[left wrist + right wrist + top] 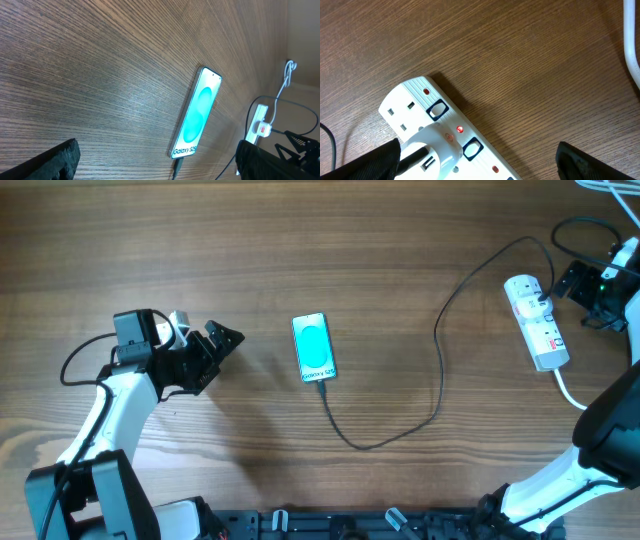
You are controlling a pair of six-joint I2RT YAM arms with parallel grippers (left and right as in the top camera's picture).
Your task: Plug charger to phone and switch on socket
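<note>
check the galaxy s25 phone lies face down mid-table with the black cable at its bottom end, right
Not face down: the Galaxy S25 phone lies face up, teal screen lit, as the overhead view shows. The black cable reaches its bottom end.

Lit phone [196, 117] on table [100, 75], socket [259, 125] beyond
</note>
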